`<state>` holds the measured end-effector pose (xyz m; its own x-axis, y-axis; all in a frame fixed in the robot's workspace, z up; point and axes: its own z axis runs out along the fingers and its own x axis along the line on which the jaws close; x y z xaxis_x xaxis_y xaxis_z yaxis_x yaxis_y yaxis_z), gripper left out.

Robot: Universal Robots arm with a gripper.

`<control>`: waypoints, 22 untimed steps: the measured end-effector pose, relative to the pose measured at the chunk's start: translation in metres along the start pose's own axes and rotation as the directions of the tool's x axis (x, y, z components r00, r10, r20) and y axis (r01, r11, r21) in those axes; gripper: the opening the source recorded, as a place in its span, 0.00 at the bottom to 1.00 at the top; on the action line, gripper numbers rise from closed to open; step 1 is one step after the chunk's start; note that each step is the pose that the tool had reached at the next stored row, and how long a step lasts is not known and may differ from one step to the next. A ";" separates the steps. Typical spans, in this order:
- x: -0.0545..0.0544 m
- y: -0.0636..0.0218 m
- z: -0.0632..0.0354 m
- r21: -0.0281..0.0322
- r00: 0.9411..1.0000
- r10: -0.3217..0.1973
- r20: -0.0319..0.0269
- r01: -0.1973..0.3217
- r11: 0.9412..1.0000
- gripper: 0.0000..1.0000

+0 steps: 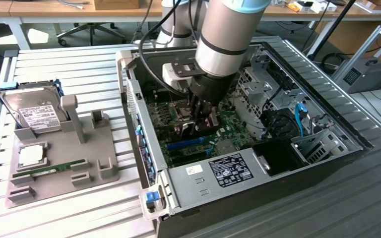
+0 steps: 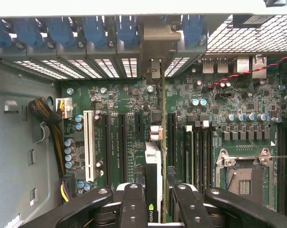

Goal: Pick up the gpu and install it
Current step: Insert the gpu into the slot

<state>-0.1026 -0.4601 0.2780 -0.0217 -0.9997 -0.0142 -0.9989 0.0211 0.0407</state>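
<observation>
The gripper point(image 1: 200, 118) is down inside the open computer case point(image 1: 243, 184), in the middle of the exterior view. Its jaws are pulled in close and pinch the gpu point(image 2: 155, 156) between them. One black finger point(image 2: 134, 204) sits on each flat side of the card.

The gpu stands on its thin edge, straight up over the green motherboard point(image 2: 229, 95). It is lined up with the long black slots point(image 2: 121, 142). Its far end reaches to the metal back wall of the case. I cannot tell if its bottom edge is in a slot yet.

I think the card is light and stiff, so it will not bend or flop. It can break, though (tiny parts stick out all over it). A good place to hold it is by the flat sides near the top edge, away from the fan. It should go straight down, not tipped.

At the exterior view's left, the hard drive point(image 1: 35, 111) and the memory stick point(image 1: 48, 170) sit on a grey holder point(image 1: 58, 191), well apart from the case.
</observation>
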 end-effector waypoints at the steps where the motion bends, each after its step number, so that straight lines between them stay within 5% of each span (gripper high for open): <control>1: 0.000 0.0001 0.0005 0.000 1.000 0.000 0.000 0.000 1.000 0.27; 22: 0.000 0.0001 0.0066 0.000 1.000 0.000 0.000 0.000 1.000 0.27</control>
<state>-0.1030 -0.4601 0.2714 -0.0219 -0.9997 -0.0139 -0.9989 0.0214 0.0409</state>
